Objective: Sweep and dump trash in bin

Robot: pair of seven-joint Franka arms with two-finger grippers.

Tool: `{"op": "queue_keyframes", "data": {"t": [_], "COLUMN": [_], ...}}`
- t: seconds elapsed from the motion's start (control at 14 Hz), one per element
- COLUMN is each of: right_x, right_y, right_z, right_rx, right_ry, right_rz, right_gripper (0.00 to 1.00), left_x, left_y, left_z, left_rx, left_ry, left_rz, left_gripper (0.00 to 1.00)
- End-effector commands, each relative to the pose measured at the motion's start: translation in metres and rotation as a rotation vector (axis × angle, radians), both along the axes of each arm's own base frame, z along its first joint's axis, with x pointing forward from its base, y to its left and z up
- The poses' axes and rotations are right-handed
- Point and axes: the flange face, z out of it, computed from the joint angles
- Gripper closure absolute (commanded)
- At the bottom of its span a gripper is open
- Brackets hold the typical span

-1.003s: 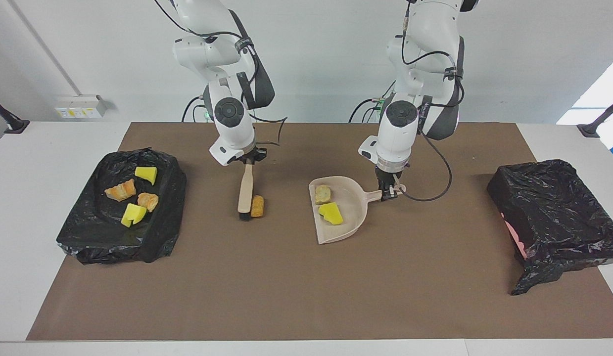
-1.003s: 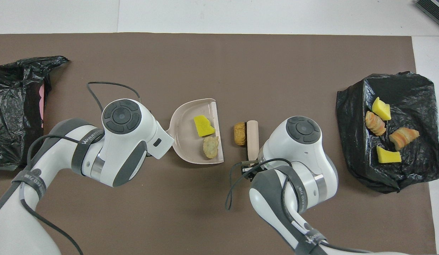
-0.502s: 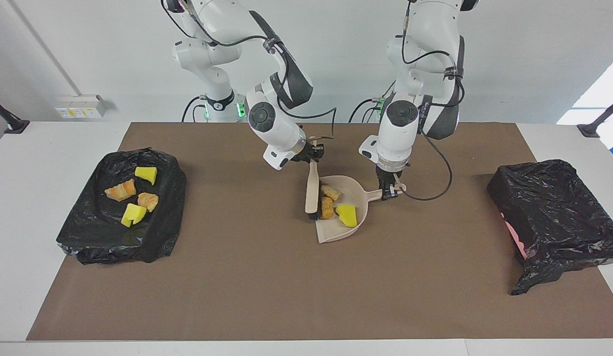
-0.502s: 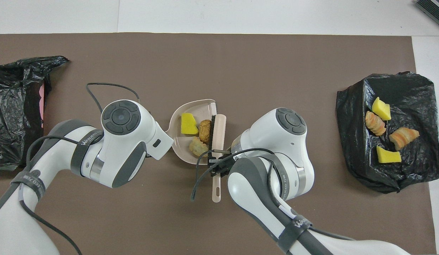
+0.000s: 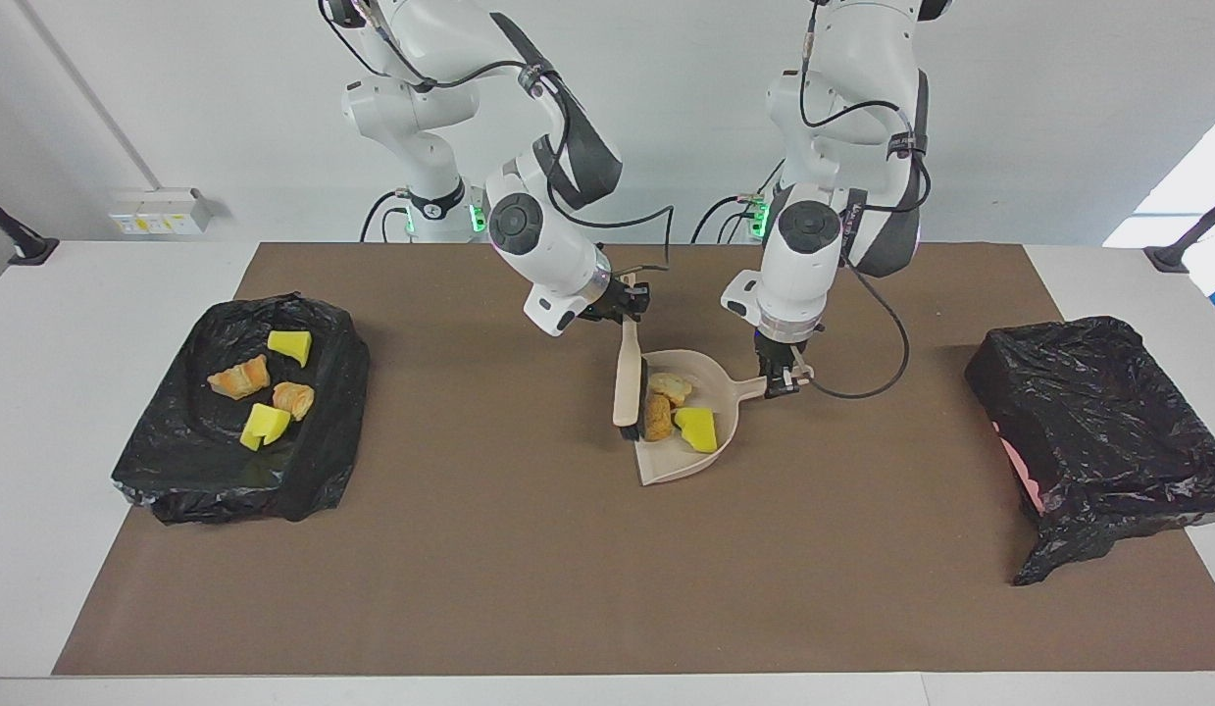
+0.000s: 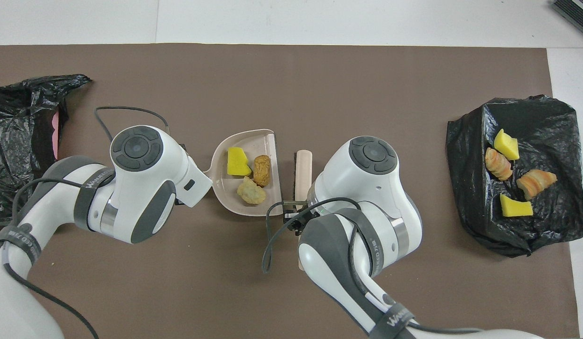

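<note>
From across the table, the tan lump that lay on the mat beside the brush a second ago is now in the dustpan (image 5: pixel 687 431), lying with the yellow sponge chunk (image 5: pixel 698 428) and the pale bread lump (image 5: pixel 671 385). The right gripper (image 5: pixel 631 300) is clamped on the hand brush (image 5: pixel 628 384), whose bristles stand at the pan's open lip. The left gripper (image 5: pixel 784 378) is closed on the pan's handle, and the pan looks slightly shifted toward the left arm's end. Three scraps are loaded, so I'd guess a dump comes next. Four more scraps sit on the black-bagged tray (image 5: pixel 166 451) at the right arm's end; the other black-bagged bin (image 5: pixel 1107 431) shows nothing inside.

From above, a gap shows between the brush (image 6: pixel 302 176) and the dustpan (image 6: pixel 225 193), which the facing view hides. The tan lump (image 6: pixel 261 170) lies just inside the lip. The left wrist covers its gripper here, so only the facing view shows that grip.
</note>
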Motion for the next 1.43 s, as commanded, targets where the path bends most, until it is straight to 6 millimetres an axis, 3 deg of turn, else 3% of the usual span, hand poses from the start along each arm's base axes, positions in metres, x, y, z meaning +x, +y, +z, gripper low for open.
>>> {"op": "queue_keyframes", "data": {"t": [0.0,0.22,0.29,0.5,0.72,0.86,0.93,1.0,1.08,1.22,1.36], "right_x": [-0.036,-0.092,-0.099,-0.12,-0.13,-0.139,-0.138,-0.137,-0.131,-0.106,-0.081], "right_y": [-0.001,-0.01,-0.014,0.005,0.005,0.015,0.016,0.017,0.022,0.032,0.022], "right_z": [0.019,-0.007,-0.02,-0.044,-0.058,-0.065,-0.067,-0.068,-0.065,-0.049,-0.029], "right_rx": [-0.104,-0.12,-0.114,-0.082,-0.086,-0.086,-0.086,-0.084,-0.072,-0.047,-0.032], "right_ry": [0.015,-0.016,-0.015,-0.029,-0.039,-0.054,-0.053,-0.051,-0.06,-0.093,-0.143], "right_rz": [-0.021,0.023,0.046,0.053,0.056,0.056,0.053,0.06,0.061,0.051,0.025], "right_gripper": [1.0,1.0,1.0,1.0,1.0,1.0,0.74,0.21,0.0,0.0,0.0], "left_x": [0.013,0.015,0.012,0.007,0.003,-0.005,-0.016,-0.023,-0.028,-0.037,-0.034], "left_y": [0.045,0.095,0.111,0.172,0.254,0.317,0.356,0.384,0.403,0.448,0.494], "left_z": [0.024,0.059,0.075,0.102,0.13,0.141,0.148,0.149,0.153,0.164,0.17], "left_rx": [-0.01,-0.011,-0.011,-0.006,-0.001,0.0,0.004,0.006,0.005,-0.004,-0.013], "left_ry": [-0.033,-0.035,-0.04,-0.03,-0.022,-0.019,-0.029,-0.044,-0.063,-0.107,-0.129], "left_rz": [-0.021,-0.046,-0.032,0.0,0.105,0.152,0.163,0.206,0.243,0.328,0.336], "left_gripper": [1.0,1.0,1.0,1.0,1.0,1.0,1.0,1.0,1.0,1.0,1.0]}}
